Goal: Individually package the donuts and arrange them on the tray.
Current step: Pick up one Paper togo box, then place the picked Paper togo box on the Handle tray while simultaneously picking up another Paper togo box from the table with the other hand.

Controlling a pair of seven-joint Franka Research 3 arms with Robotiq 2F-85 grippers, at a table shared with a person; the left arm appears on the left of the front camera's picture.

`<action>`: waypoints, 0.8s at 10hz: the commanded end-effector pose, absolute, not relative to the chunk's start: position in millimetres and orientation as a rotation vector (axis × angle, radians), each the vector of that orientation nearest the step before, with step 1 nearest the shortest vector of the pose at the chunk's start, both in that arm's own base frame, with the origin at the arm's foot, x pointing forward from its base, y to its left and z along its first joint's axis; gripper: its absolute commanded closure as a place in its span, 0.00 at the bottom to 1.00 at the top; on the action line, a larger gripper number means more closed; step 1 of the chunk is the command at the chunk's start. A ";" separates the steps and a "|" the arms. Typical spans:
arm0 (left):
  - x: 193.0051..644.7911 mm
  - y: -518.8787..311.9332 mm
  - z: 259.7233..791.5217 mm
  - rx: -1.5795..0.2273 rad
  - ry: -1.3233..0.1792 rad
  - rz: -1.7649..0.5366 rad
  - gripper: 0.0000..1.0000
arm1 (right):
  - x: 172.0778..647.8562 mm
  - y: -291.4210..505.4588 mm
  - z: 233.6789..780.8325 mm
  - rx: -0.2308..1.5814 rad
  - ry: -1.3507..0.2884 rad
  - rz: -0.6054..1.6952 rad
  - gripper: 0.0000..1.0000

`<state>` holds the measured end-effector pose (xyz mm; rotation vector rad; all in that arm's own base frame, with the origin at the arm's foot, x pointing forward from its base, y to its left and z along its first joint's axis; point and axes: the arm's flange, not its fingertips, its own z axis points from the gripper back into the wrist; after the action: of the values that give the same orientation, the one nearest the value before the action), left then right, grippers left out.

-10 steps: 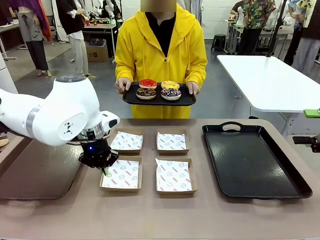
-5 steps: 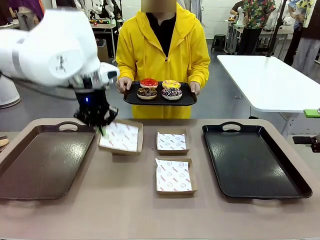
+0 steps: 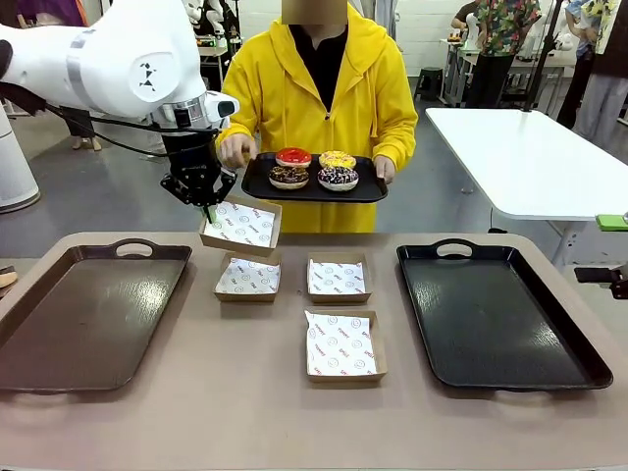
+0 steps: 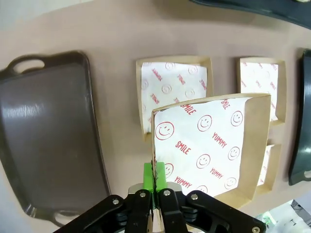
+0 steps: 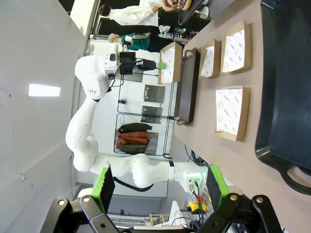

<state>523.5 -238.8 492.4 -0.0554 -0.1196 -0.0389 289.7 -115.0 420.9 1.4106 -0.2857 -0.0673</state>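
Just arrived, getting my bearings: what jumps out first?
The left gripper is shut on the edge of a shallow brown cardboard box lined with white smiley-printed paper, holding it above the table. Behind it, a person in a yellow hoodie holds a small black tray of four ring donuts.

A robotics lab hall: white robot arm (image 3: 118, 59) at upper left of the frame, bare grey floor (image 3: 108, 201), white worktable (image 3: 530, 157) at right, people (image 3: 505, 29) standing upper right

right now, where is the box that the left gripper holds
Front view, left of centre: the box hangs in the air, pinched by the left gripper, above the far-left table box and near the person's tray.
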 end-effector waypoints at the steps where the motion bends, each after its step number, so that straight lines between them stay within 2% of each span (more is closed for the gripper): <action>1: 546.4 -237.5 493.2 -0.061 -0.102 -0.039 1.00 | 290.7 -115.2 421.7 1.432 -0.301 -0.063 0.00; 8: 538.5 -235.7 486.3 -0.062 -0.112 -0.035 1.00 | 290.7 -115.2 421.7 1.432 -0.301 -0.063 0.00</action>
<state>543.3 -239.6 486.0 -0.0674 -0.1128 -0.0441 289.7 -115.0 420.9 1.4108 -0.2853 -0.0670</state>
